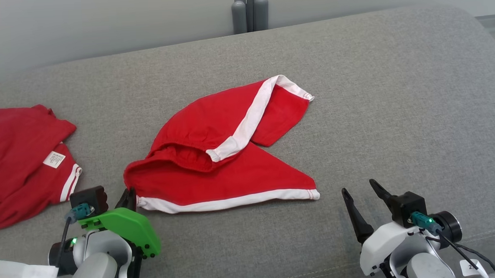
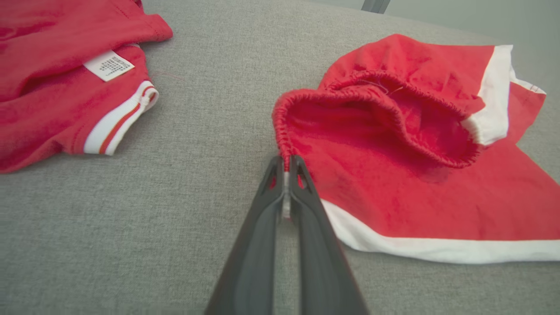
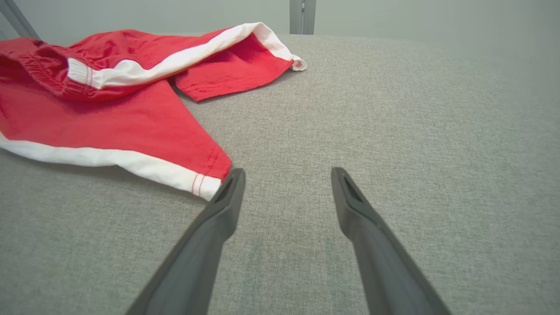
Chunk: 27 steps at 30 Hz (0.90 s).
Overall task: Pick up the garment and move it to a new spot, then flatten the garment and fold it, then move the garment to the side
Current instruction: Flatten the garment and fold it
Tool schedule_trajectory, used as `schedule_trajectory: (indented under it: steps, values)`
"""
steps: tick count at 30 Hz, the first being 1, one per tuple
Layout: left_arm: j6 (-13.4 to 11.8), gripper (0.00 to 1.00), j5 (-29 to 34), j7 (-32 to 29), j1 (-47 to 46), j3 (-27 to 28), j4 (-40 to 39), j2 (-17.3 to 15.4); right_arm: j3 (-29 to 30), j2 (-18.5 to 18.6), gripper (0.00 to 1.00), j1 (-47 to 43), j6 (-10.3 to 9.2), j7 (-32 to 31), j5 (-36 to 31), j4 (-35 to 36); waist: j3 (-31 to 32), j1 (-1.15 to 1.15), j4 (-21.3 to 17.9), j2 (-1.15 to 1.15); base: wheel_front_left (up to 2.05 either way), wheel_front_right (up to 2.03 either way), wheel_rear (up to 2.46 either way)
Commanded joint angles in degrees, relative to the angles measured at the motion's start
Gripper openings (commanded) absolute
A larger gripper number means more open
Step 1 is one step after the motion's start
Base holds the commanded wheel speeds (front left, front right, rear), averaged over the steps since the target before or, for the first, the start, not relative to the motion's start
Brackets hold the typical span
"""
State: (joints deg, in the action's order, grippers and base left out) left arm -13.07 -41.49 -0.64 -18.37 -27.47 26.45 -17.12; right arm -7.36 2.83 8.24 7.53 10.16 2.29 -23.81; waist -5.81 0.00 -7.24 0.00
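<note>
Surface: grey fabric-covered table top.
Garment [image 1: 215, 174]: lying on it, long axis left-right, between both hands.
Left hand [image 1: 129, 198]: clenched on garment's waistband corner.
Right hand [image 1: 358, 186]: released, just beside garment's hem corner.

Grey fabric-covered worktop [image 1: 396, 107], rounded far corner at the right. Red shorts [image 1: 224, 177] lie rumpled near the middle, a bit left. Their elastic waistband [image 1: 177, 152] gapes open toward the left. One leg with a white stripe is folded over toward the far side, the other lies flat with white trim along the near edge. A second red garment [image 1: 14, 157] is bunched at the left edge, white label [image 1: 54, 159] facing up, striped cuff [image 1: 71, 180] toward the shorts. The two are apart.
</note>
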Motion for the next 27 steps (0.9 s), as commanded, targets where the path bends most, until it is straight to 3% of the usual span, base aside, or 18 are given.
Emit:
schedule_trajectory:
  steps: [1,2,3,12,19,23,27]
  values:
    - [-0.16,0.24,-0.43,0.27,0.94,0.24,0.05,-0.07,0.12,0.10,1.00,-0.76,-0.08,-0.16,-0.34,0.20,0.24,0.00,0.32,0.00,0.00,0.00,0.00]
    - [-0.44,0.79,-0.41,0.48,1.24,0.41,0.12,0.01,0.06,0.10,1.00,-0.80,-0.08,-0.22,-0.38,0.26,0.35,0.00,0.48,0.00,0.00,0.00,0.00]
    - [-0.64,1.00,-0.42,0.69,1.47,0.46,0.19,0.05,0.10,0.11,1.00,-0.87,-0.08,-0.25,-0.42,0.30,0.46,0.00,0.68,0.00,0.00,0.00,0.00]
    - [-0.21,1.00,-1.29,2.91,4.10,0.90,-1.12,0.09,1.05,0.11,1.00,-1.37,-0.08,0.00,-0.21,0.84,1.89,0.00,2.50,0.00,0.00,0.00,0.00]
    - [3.61,1.00,-0.03,13.73,7.20,2.30,-4.84,0.65,4.40,0.10,1.00,-2.37,-0.08,2.27,8.44,1.94,3.75,0.00,4.29,0.00,0.00,0.00,0.00]
    - [5.65,1.00,2.18,15.80,9.18,4.10,-7.74,2.18,6.19,0.11,1.00,-2.82,-0.06,3.30,12.42,2.32,5.10,0.00,5.62,0.00,0.00,0.00,0.00]
    - [9.05,1.00,8.19,15.81,12.95,9.55,-14.85,5.34,5.67,0.13,1.00,-3.11,-0.07,3.92,12.05,3.37,6.05,0.00,6.73,0.00,0.00,0.00,0.00]
